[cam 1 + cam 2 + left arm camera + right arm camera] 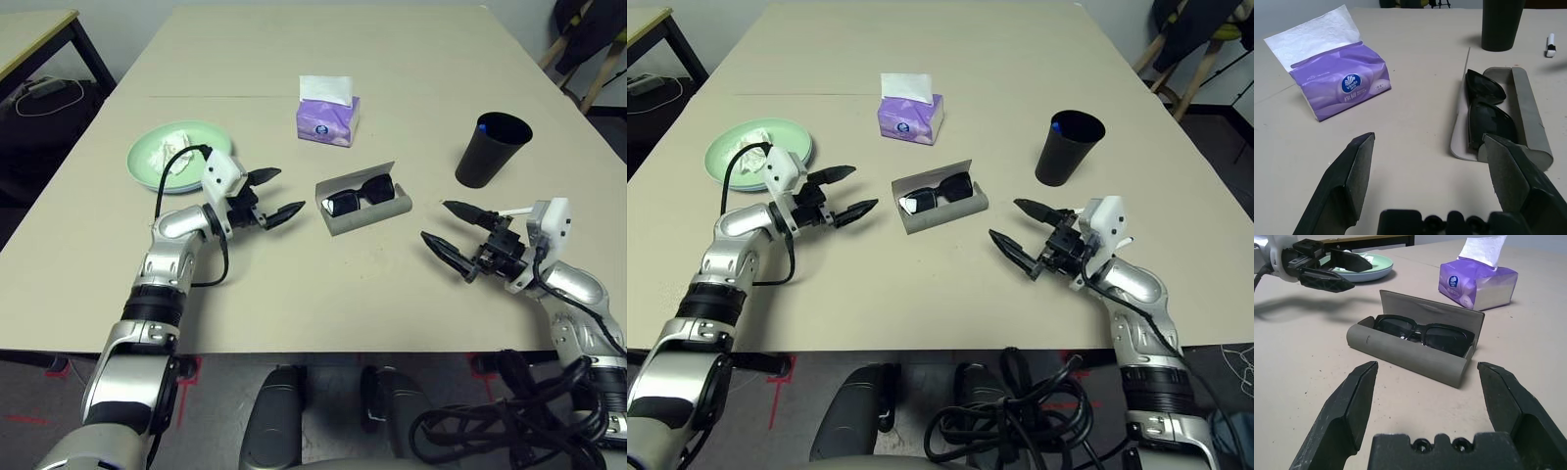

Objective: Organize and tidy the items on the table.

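Right gripper (453,224) held low over desk (411,59) near front edge, jaws spread wide, nothing gripped. Left gripper (273,194) held just left of case (364,207), jaws likewise wide apart and empty. Case seen lying open mid-desk between both grippers, sunglasses (358,194) laid inside. Green plate (147,152) with tissue (168,147) placed behind left gripper. Cup (492,149) stood upright behind right gripper, blue item seen inside. Tissue box (328,117) set behind case.
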Robot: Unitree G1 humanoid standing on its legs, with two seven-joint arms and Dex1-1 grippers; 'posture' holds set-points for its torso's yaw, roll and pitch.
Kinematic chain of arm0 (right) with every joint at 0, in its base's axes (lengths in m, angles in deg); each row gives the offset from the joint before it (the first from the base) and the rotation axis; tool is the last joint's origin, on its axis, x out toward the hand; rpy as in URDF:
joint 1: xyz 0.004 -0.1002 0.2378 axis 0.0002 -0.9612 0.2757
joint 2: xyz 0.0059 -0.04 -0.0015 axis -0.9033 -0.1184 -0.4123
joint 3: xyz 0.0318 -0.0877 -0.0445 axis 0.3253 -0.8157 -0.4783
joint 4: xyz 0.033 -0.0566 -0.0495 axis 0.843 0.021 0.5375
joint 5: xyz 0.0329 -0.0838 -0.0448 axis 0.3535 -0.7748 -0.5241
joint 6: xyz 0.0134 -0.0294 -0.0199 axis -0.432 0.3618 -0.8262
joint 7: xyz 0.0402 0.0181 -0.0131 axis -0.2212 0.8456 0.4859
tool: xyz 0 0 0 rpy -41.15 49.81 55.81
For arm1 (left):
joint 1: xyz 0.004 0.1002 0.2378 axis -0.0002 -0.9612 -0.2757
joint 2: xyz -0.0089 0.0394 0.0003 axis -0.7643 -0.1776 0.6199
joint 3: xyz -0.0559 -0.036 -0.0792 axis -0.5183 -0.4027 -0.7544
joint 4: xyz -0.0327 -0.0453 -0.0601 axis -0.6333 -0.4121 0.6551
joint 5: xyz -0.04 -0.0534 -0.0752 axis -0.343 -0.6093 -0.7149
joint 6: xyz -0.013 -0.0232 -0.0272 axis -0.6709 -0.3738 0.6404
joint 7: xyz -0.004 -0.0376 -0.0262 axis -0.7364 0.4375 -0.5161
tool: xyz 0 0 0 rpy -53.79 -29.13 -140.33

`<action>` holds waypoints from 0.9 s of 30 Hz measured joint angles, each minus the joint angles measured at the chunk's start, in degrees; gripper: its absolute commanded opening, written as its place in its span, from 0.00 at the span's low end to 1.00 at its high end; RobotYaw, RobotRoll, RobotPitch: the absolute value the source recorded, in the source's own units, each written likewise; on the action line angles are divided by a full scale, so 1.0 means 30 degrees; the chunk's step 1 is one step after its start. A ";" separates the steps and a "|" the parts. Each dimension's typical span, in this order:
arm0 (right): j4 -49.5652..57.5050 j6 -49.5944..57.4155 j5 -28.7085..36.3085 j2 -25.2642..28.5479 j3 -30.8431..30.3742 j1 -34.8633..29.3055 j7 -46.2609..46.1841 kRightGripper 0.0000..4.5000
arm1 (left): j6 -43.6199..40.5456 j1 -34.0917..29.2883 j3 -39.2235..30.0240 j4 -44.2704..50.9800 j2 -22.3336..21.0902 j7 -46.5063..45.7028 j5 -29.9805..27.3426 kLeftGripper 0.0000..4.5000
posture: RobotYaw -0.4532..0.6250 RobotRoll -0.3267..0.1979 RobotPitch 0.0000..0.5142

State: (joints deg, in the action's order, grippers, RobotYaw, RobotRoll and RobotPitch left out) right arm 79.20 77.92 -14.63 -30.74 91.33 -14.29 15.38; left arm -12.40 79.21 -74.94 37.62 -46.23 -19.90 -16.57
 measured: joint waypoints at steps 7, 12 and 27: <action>0.1340 0.0337 0.0395 0.0030 -0.0036 -0.0515 -0.0814 1.00 | 0.0822 0.0463 0.0010 -0.1871 0.0382 0.1124 0.0079 0.24 | 0.44 0.62 0.32; 0.1862 0.0673 0.0566 0.0152 -0.0043 -0.1226 -0.1134 1.00 | 0.1602 0.1427 0.0023 -0.3475 0.0861 0.1172 0.0376 0.01 | 0.44 0.62 0.32; 0.2276 0.0702 0.0599 0.0158 -0.0114 -0.1755 -0.1979 1.00 | 0.2219 0.3957 0.0623 -0.6165 0.3437 -0.0846 0.2158 0.01 | 0.40 0.62 0.28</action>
State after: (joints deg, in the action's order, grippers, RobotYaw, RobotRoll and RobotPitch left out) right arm 86.03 80.03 -12.83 -30.27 90.99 -19.55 9.44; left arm -5.74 91.08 -73.07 19.12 -35.92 -22.44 -10.10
